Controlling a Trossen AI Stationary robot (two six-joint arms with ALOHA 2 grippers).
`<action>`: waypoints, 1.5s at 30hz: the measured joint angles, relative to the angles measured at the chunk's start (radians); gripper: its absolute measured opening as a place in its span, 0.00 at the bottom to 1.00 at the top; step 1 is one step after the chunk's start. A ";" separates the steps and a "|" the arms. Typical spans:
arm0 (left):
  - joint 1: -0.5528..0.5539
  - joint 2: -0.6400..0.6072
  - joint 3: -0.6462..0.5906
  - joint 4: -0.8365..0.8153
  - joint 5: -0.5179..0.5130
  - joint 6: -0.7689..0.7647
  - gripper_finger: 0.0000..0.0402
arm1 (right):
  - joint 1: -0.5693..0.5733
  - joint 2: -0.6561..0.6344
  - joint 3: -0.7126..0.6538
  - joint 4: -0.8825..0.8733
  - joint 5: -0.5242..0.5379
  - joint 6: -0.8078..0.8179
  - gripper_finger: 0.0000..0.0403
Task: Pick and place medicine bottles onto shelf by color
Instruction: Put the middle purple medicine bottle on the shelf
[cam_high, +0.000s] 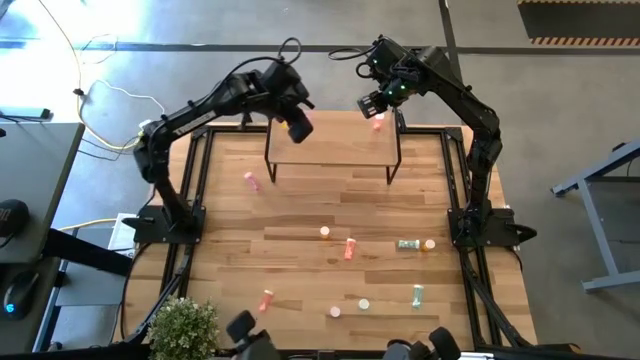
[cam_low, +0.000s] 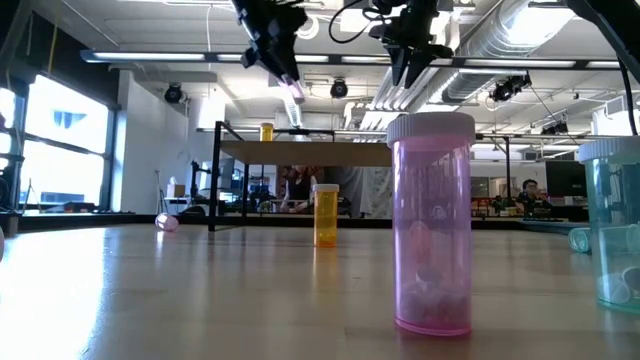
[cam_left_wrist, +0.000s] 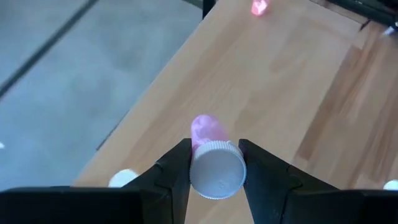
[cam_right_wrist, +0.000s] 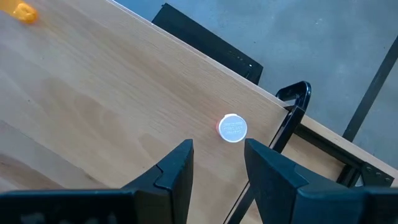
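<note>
The shelf (cam_high: 335, 150), a light-wood board on black legs, stands at the table's far edge. My left gripper (cam_high: 297, 122) is over its left part, shut on a pink bottle (cam_left_wrist: 206, 132) with a white cap. It also shows high in the low view (cam_low: 293, 90). My right gripper (cam_high: 375, 103) is open and empty over the shelf's far right corner. Below it a red bottle (cam_right_wrist: 233, 129) stands upright on the board near the corner. An orange bottle (cam_right_wrist: 25, 12) stands farther along the shelf (cam_low: 266, 131). My left gripper pinches the pink bottle between its two fingers, at the white cap (cam_left_wrist: 216, 169) and the neck just below it. The fingers slant down from above and lie along the bottle. The bottle's pink body sticks out past the fingertips, tilted, clear of the shelf.
Several bottles lie or stand on the table: a pink one (cam_high: 250, 181) left of the shelf, a red one (cam_high: 349, 248), a teal one (cam_high: 407, 244) and others toward the near edge. A potted plant (cam_high: 185, 325) stands at the near left corner.
</note>
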 joint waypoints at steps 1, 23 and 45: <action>-0.001 0.017 0.009 0.000 0.005 -0.010 0.29 | 0.000 0.000 0.000 0.000 0.000 0.001 0.34; 0.010 0.218 0.040 0.011 -0.027 -0.037 0.29 | 0.001 0.000 0.000 0.000 0.000 -0.053 0.34; 0.012 0.220 0.153 -0.093 -0.014 -0.036 0.29 | 0.001 0.000 0.000 0.004 0.000 -0.080 0.34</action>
